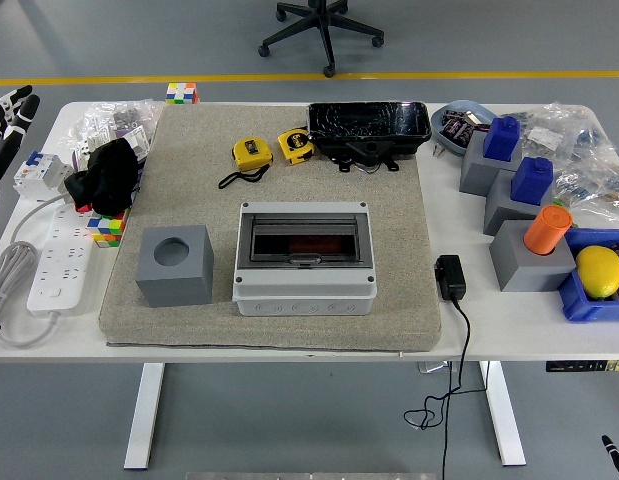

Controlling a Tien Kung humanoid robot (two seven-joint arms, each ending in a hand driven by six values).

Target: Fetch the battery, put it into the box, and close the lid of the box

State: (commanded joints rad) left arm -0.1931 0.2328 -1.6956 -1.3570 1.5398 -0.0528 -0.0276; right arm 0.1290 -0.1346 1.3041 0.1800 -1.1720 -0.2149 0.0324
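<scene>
Head view shows the grey box (pixel 305 258) near the front middle of the beige mat (pixel 189 190), its smoky lid (pixel 304 238) lying flat over the opening, with something reddish showing dimly through it. Whether that is the battery I cannot tell, and no loose battery is plain anywhere else. That is the first risk: if the lid is already down, a reach to drop something in would strike the cover, and if the battery sits among the clutter to the box's right, the wrong thing may be picked. Just left of the box stands a grey cube with a round hole (pixel 175 264). Behind the box lie two yellow tape measures (pixel 273 150) and a black tray (pixel 369 126). Right of the box, off the mat, a black adapter (pixel 450 276) trails its cable over the worktop (pixel 289 345) edge; a sweeping arm could snag it. Farther right stand grey blocks carrying blue pieces (pixel 518 160) and an orange cylinder (pixel 546 229), then a blue bin holding a lemon (pixel 599 270). Far left of the box, the left hand (pixel 9 120) shows only at the picture's edge, fingers loosely spread and holding nothing, above a white power strip (pixel 59 270), whose cord could catch it on the way in. Only a dark tip, perhaps the right arm, shows low at the right corner.
</scene>
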